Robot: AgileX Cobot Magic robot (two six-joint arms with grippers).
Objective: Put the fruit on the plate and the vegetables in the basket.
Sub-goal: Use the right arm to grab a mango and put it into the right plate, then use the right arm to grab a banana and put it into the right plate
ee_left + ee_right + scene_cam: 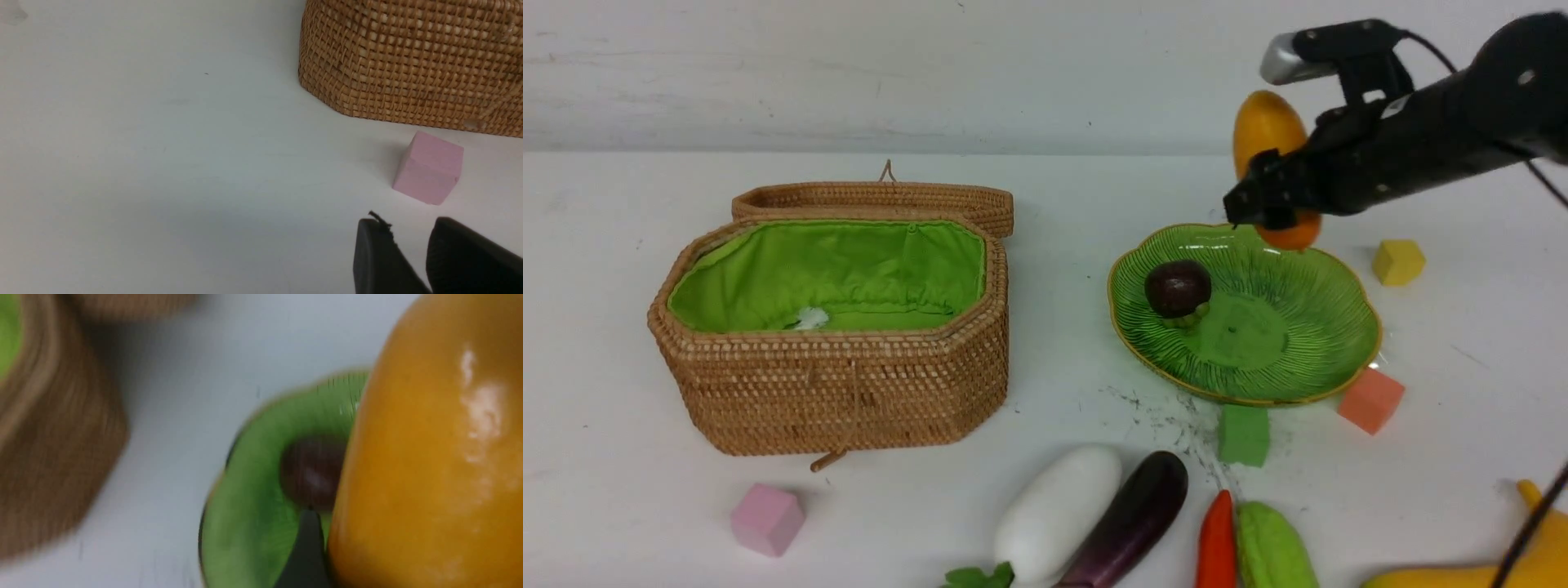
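Orange and glossy, the mango (1262, 126) hangs in the air in the right gripper (1270, 200), whose black fingers are clamped on its lower half. It stands nearly upright, long axis close to vertical, narrower end up, and its lower end is above the far rim of the green plate (1307, 359). The right wrist view is blurred, but it shows the mango (429, 457) filling one side with one dark finger (306, 547) along it.

On the plate, left of centre, sits the dark mangosteen (1178, 287). A yellow cube (1398, 261) lies right of the plate; an orange cube (1370, 400) and a green cube (1244, 434) sit at its near rim.

Along the near edge lie the white radish (1058, 510) and the eggplant (1131, 518) – both slanting from near-left to far-right, the radish's leaves nearest the camera – then the red pepper (1217, 543) and the green gourd (1270, 547), pointing away. The banana (1535, 547) is cut off at the near right corner.

The basket (849, 392) stands to the left, its lid (874, 198) folded back, with a pink cube (766, 518) in front. The left gripper (410, 232) hovers near that cube, fingers slightly apart and empty.
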